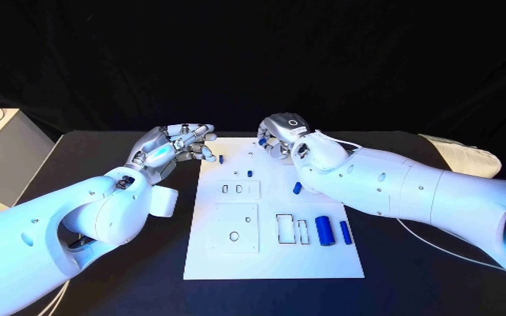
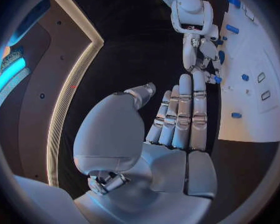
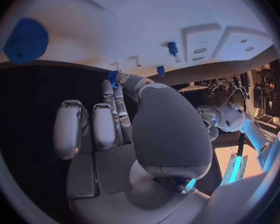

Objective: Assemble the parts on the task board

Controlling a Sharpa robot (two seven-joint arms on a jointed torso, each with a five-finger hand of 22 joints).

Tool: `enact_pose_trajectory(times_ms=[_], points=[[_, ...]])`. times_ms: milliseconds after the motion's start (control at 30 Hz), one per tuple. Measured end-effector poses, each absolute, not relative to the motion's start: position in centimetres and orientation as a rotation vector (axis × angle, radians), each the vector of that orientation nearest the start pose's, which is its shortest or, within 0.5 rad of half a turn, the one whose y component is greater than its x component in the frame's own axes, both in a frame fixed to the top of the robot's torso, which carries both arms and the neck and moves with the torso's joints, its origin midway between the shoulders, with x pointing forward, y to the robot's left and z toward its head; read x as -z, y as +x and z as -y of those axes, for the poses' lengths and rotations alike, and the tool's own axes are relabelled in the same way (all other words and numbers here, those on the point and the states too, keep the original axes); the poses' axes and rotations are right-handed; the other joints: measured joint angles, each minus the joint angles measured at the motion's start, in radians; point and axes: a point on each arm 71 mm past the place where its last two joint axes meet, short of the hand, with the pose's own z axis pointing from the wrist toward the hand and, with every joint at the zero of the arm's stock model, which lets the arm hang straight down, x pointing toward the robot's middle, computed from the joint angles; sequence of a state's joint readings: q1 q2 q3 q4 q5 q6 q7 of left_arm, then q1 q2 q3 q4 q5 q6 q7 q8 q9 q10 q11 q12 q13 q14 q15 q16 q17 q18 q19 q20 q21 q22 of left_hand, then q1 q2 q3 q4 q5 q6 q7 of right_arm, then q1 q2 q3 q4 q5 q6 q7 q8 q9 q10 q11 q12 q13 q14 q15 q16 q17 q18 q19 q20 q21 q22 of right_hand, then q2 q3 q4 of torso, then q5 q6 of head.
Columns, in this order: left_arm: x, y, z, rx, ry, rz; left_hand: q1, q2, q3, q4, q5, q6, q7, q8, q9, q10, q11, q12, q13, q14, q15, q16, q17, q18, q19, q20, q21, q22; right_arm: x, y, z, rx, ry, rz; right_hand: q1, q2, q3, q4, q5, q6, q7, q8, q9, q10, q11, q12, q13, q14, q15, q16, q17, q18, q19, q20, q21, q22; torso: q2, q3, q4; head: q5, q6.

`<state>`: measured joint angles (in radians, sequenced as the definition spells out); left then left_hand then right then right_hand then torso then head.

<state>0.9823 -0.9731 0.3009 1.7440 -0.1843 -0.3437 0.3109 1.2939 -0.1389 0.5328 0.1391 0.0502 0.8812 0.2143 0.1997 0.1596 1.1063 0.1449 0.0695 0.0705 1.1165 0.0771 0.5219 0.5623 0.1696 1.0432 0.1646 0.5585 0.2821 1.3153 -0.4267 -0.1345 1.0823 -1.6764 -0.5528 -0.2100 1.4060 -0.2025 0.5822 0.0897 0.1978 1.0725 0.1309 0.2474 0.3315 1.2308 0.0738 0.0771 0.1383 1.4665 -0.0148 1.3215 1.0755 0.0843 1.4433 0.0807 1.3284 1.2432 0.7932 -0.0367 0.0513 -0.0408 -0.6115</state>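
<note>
Black table [image 1: 116,272] under dark backdrop, white task board [image 1: 274,257] at its middle. Board flat, rectangular, with raised plates and slot outlines; small blue parts [image 1: 325,230] lying near its right edge, others toward its far edge. Left hand [image 1: 174,146] hovering off board's far-left corner, fingers apart, holding nothing. Right hand [image 1: 284,137] over far edge, fingertips pinching a small blue part [image 3: 113,76].

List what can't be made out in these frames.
- Right hand, head view: its fingers cover the small blue part at its fingertips; shape unreadable.
- Task board, head view: right forearm covers the right edge.
- Left hand, left wrist view: fingers straight, empty; head view shows its back and fingers.
</note>
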Motion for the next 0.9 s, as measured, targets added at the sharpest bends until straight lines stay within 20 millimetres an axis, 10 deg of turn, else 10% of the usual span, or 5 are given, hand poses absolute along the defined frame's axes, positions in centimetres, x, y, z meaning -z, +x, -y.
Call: enact_pose_trajectory(times_ms=[900], points=[[13.2, 45.3, -21.6, 1.636, -1.023, -1.337, 0.0, 0.0, 0.0, 0.0, 0.0, 0.0, 0.0, 0.0, 0.0, 0.0, 0.0, 0.0, 0.0, 0.0, 0.0, 0.0, 0.0, 0.0, 0.0, 0.0, 0.0, 0.0, 15.6, 57.3, 9.7, -0.433, -0.284, -1.321, 0.0, -0.001, 0.003, -0.003, 0.011, -0.005, 0.001, -0.005, 0.003, 0.001, -0.001, -0.008, 0.007, 0.0, 0.0, 0.004, 0.001, 0.0, 0.003, 0.004, 0.0, 0.006, 0.007, -0.0035, 0.005, 0.012, -0.004]])
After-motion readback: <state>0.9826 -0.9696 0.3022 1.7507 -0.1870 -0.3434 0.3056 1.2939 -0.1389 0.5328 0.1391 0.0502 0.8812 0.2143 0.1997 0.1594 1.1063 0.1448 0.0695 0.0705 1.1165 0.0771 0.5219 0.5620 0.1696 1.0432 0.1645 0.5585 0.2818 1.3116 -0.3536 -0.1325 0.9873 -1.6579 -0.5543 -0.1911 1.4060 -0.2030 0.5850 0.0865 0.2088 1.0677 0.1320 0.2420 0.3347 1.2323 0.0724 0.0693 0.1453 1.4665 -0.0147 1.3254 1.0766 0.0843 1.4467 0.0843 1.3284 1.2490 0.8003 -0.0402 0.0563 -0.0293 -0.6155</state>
